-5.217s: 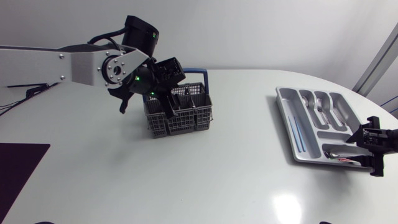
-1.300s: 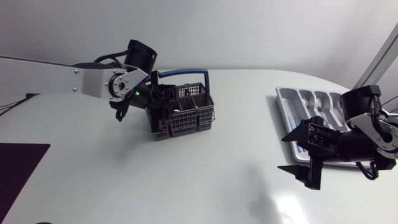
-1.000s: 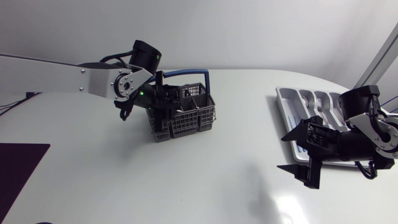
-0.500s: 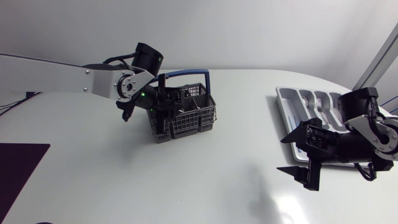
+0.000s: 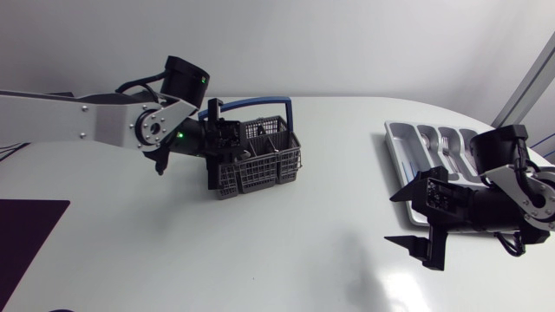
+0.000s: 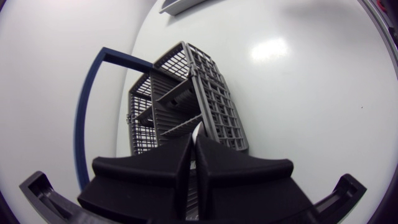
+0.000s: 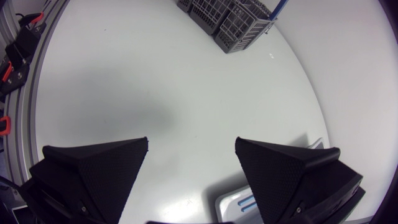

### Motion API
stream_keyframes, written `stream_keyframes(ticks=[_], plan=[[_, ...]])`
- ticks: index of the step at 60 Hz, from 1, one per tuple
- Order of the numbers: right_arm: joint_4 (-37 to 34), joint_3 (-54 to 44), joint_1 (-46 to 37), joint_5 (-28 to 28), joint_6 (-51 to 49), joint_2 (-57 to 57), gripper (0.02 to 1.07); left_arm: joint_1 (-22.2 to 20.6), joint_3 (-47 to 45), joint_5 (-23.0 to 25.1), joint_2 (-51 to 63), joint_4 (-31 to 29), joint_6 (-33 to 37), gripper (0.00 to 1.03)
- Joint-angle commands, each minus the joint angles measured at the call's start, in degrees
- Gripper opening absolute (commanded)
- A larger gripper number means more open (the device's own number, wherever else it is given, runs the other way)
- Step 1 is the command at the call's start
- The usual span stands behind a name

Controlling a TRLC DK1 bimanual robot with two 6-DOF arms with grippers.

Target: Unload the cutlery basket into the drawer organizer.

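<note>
One cutlery basket (image 5: 260, 160), blue handle up, is parked on the tabletop (image 5: 303, 243), well apart from the one drawer organizer (image 5: 401, 139) over on the right. Two end effectors are seen. The left end effector (image 6: 194, 140) is clenched on a thin pale cutlery piece (image 6: 198, 128) at the basket. The right end effector (image 5: 395, 218) is spread wide open just beside the organizer. Cutlery lying in the organizer can't be counted, too small.
</note>
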Motion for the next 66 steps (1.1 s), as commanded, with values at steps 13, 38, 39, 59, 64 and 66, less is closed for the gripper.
stream_keyframes(ticks=[13, 38, 39, 59, 64, 66], plan=[[-0.1, -0.8, 2.8, 0.2, 7.2, -6.8, 1.03, 0.3, -8.3, 0.3, -15.0, 9.9, -7.6, 0.03], [5.7, -0.7, 7.0, 3.7, 23.9, -13.2, 1.03, -8.2, -10.5, -7.2, -22.9, 10.3, -34.2, 0.03], [5.8, -0.6, 7.7, 4.7, 24.5, -13.3, 1.03, -8.7, -10.5, -7.5, -22.7, 10.2, -35.1, 0.03], [13.6, -0.4, 23.1, 14.7, 38.3, -15.7, 1.03, -15.9, 1.6, -8.3, -10.9, -2.2, -54.7, 0.03], [16.3, -0.5, 27.7, 18.7, 40.8, -15.1, 1.03, -16.2, 4.9, -6.9, -7.8, -5.0, -58.2, 0.03], [17.3, -0.4, 29.5, 20.1, 41.7, -14.4, 1.02, -16.1, 6.3, -6.2, -6.8, -6.1, -59.3, 0.03]])
